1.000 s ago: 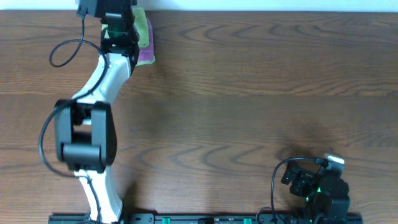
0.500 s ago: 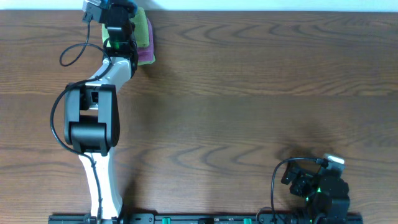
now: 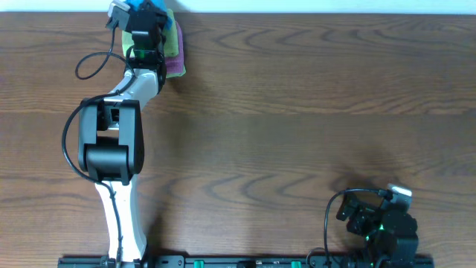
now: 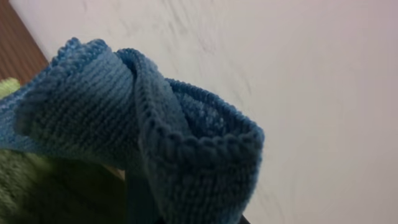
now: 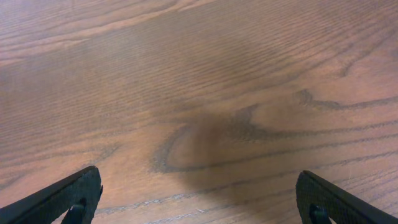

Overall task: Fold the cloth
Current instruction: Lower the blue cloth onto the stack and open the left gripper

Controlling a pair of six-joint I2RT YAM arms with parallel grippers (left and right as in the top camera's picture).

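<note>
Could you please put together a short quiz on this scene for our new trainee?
1. True or false: the right gripper is holding a cloth.
2. The left gripper is shut on the bunched blue cloth. Where over the table is it?
A. at the far edge, on the robot's left
B. at the centre
C. at the near edge, on the robot's right
3. Name the colours of the two other cloths lying beside the left gripper.

Key
1. False: its jaws stand open over bare wood.
2. A
3. Green and purple: the green cloth and the purple cloth.
</note>
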